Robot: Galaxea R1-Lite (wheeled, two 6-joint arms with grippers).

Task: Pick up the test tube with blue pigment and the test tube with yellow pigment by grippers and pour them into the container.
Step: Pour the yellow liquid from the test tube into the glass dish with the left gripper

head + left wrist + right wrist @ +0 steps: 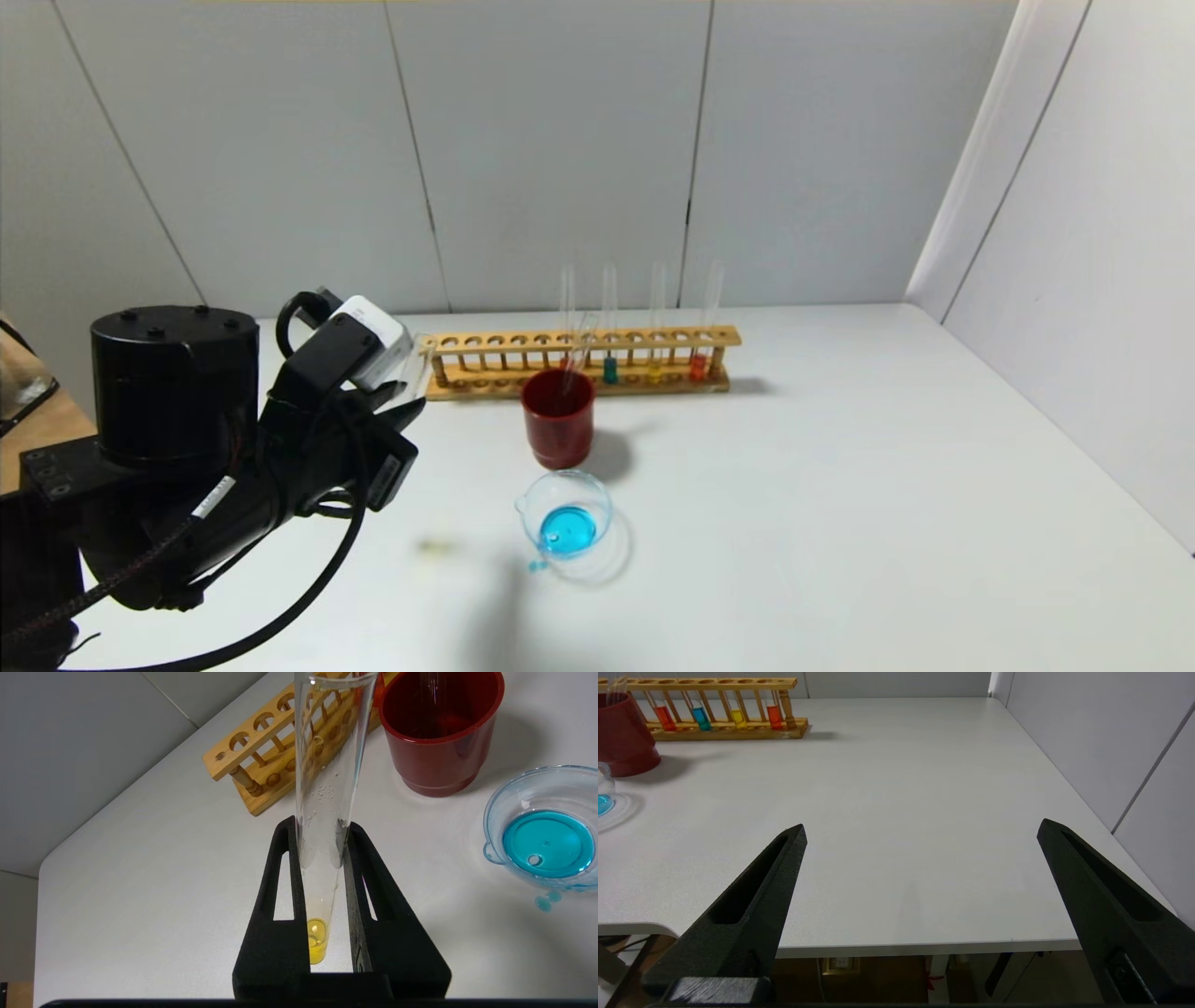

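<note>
Between the left gripper's (322,830) pinching jaws stands the test tube with yellow pigment (322,812), thin, slippery, probably fragile glass, gripped in its upper half, the blue-filled beaker (495,807) off beside it.

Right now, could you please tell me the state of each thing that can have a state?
left gripper: shut on the yellow tube, above the table.
yellow tube: held, a little yellow liquid inside.
right gripper: open, empty, near the table's edge.
beaker: upright, holds blue liquid; drops beside it.
red cup: upright, an empty tube leaning inside.
rack: holds four tubes.
</note>
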